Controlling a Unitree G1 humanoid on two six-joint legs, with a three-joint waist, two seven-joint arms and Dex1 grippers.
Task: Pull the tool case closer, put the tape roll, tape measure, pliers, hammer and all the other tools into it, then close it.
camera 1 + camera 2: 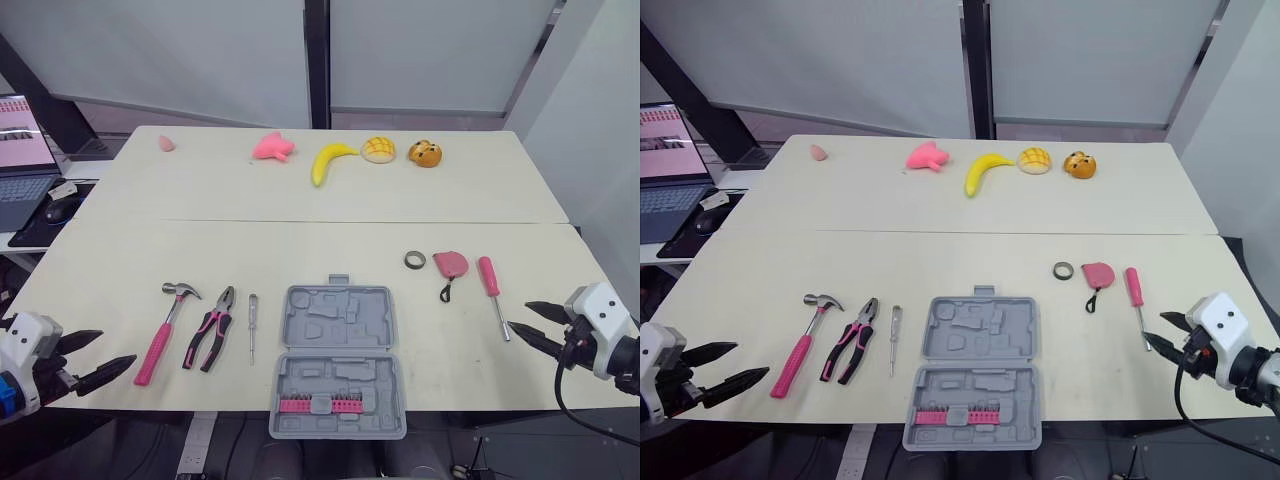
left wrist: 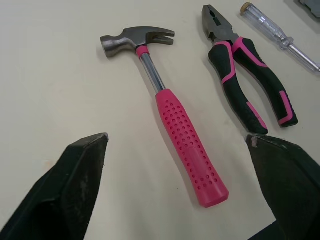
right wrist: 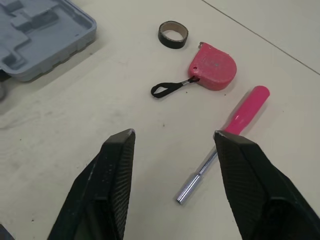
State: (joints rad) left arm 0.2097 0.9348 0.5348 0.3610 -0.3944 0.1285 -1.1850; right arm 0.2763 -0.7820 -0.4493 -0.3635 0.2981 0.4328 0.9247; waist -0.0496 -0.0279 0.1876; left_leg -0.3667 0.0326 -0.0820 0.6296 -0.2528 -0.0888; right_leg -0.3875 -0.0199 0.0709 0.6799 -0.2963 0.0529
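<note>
An open grey tool case [image 1: 337, 360] lies at the table's near edge, a pink bit strip in its near half. Left of it lie a thin test screwdriver [image 1: 252, 326], pink-and-black pliers [image 1: 210, 328] and a pink-handled hammer [image 1: 165, 329]. Right of it lie a small tape roll [image 1: 415, 260], a pink tape measure [image 1: 451, 265] and a pink-handled driver [image 1: 493, 294]. My left gripper [image 1: 98, 358] is open near the hammer's handle [image 2: 190, 146]. My right gripper [image 1: 533, 324] is open just right of the driver's tip [image 3: 187, 189].
At the far side of the table [image 1: 300, 200] sit a banana [image 1: 327, 160], a pink toy [image 1: 272, 147], two bun-like items [image 1: 378, 149] and a small pink piece [image 1: 166, 143]. A laptop [image 1: 22, 160] and mouse [image 1: 58, 210] stand on a desk at far left.
</note>
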